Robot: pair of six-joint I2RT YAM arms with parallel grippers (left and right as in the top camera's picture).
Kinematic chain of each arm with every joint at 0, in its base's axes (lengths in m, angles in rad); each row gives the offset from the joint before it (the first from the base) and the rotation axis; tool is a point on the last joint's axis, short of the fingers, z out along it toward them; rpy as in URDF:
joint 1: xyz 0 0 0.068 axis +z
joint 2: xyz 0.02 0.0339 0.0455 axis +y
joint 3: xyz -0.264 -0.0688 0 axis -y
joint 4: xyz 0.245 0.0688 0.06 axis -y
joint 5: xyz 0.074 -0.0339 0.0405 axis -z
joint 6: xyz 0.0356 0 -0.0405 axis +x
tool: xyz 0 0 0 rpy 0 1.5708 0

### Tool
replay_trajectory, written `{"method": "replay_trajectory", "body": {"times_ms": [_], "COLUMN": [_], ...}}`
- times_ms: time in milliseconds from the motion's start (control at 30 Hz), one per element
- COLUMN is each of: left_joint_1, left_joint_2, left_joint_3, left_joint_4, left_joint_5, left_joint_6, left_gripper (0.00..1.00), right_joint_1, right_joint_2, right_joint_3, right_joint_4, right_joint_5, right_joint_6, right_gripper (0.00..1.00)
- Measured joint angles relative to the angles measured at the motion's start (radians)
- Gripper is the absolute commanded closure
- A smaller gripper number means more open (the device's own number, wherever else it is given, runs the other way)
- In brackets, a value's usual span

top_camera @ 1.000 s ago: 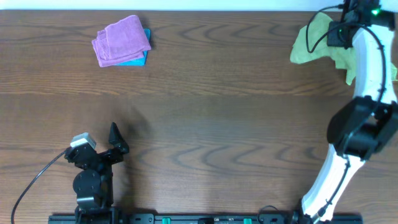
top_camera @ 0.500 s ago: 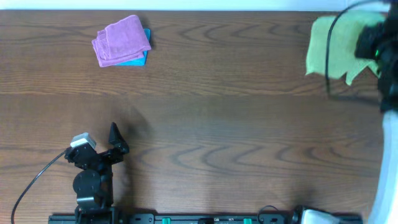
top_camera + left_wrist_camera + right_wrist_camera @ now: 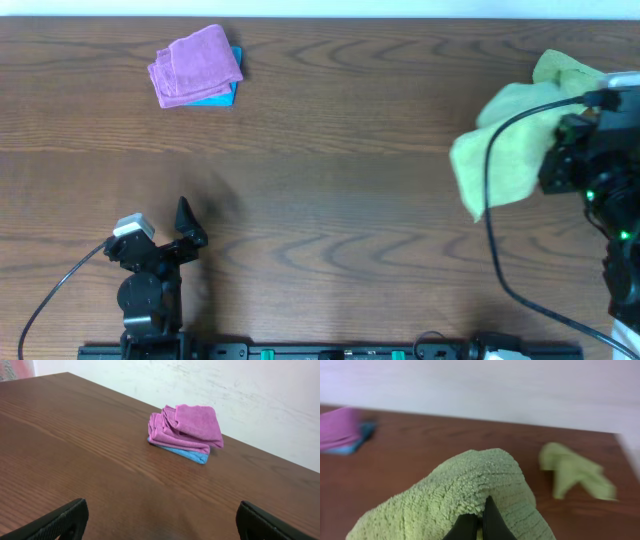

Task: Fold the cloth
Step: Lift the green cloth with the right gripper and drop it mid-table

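Wooden table (image 3: 330, 180); right gripper (image 3: 480, 521) seemingly clamps green cloth (image 3: 505, 150)

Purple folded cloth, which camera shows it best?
Left wrist: the purple cloth is close and sharp, folds visible, stacked on a blue cloth. Overhead shows it small; right wrist only a blurred sliver at left edge.

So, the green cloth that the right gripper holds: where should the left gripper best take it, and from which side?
Probably the pointed free corner of the green cloth, farthest from the right gripper. The left gripper should come from the table's centre, because the cloth spreads toward that side and the corner sticks out there.
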Motion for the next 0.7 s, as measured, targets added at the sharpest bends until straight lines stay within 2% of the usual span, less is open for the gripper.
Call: {"method": "replay_trajectory", "body": {"times_ms": [267, 300, 333, 400, 567, 700], "left_joint_1": [0.0, 0.0, 0.0, 0.0, 0.0, 0.0], "left_joint_2": [0.0, 0.0, 0.0, 0.0, 0.0, 0.0], "left_joint_3": [0.0, 0.0, 0.0, 0.0, 0.0, 0.0], "left_joint_4": [0.0, 0.0, 0.0, 0.0, 0.0, 0.0], "left_joint_5": [0.0, 0.0, 0.0, 0.0, 0.0, 0.0], "left_joint_6": [0.0, 0.0, 0.0, 0.0, 0.0, 0.0], "left_gripper": [0.05, 0.05, 0.05, 0.04, 0.04, 0.05], "right_joint_1": [0.094, 0.108, 0.127, 0.166, 0.198, 0.166], "right_joint_2": [0.151, 0.183, 0.221, 0.306, 0.565, 0.61], "right_joint_3": [-0.005, -0.005, -0.005, 0.0, 0.007, 0.007], "right_joint_4": [-0.021, -0.002, 0.028, 0.033, -0.153, -0.172], "right_joint_5": [-0.335, -0.369, -0.392, -0.433, -0.721, -0.711], "right_joint_6": [-0.068, -0.076, -0.081, -0.076, -0.133, -0.127], "right_gripper": [0.99, 0.76, 0.01, 0.01, 0.01, 0.01]}}
